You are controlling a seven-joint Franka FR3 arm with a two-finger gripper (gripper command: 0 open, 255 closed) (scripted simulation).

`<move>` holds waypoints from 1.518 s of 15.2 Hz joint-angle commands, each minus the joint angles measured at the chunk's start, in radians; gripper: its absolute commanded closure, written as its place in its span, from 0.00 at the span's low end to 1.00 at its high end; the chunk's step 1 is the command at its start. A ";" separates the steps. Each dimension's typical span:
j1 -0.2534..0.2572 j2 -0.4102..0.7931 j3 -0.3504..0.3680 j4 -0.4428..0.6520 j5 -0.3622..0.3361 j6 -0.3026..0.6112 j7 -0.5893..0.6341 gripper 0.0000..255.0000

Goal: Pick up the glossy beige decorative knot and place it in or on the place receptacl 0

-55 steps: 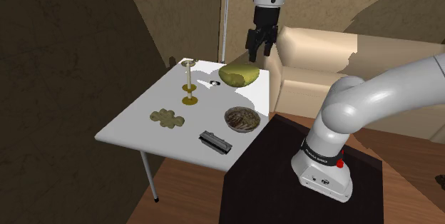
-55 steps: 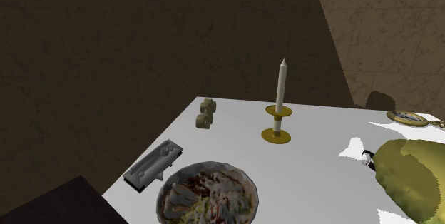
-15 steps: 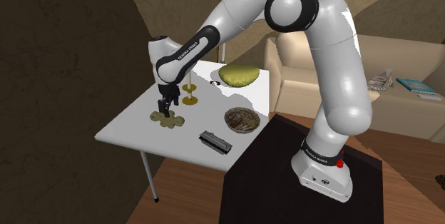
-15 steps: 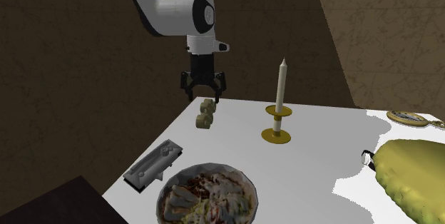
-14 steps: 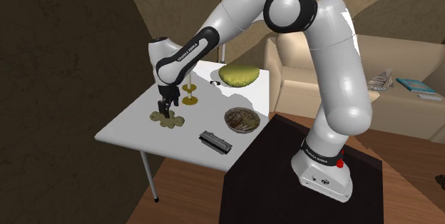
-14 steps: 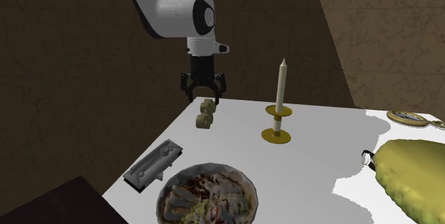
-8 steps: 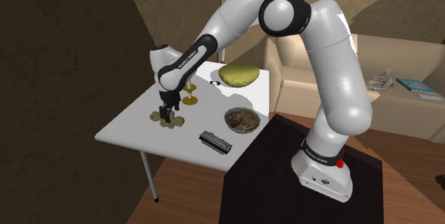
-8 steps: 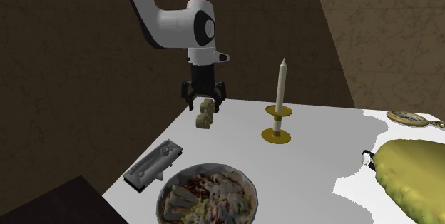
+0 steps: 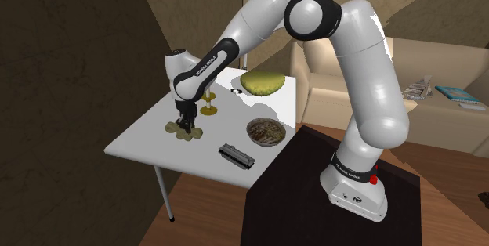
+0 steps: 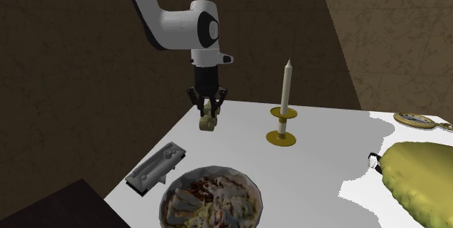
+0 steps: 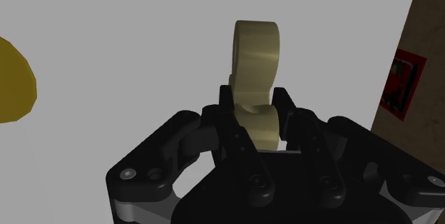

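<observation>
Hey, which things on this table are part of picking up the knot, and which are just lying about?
In the job: knot, gripper shut on it; a drop-off spot, I cannot tell which.
Lying about: grey case, gold disc.

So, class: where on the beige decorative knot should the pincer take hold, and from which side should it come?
Grip one lobe of the decorative knot across its narrow width, coming straight down from above: it lies low on the white table. The pincer clasps it just so.
</observation>
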 commanded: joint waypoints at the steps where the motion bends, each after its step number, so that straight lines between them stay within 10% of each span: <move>1: 0.000 0.000 0.000 0.000 0.000 0.000 0.000 1.00; 23: -0.013 -0.130 0.020 0.015 0.030 -0.143 -0.021 1.00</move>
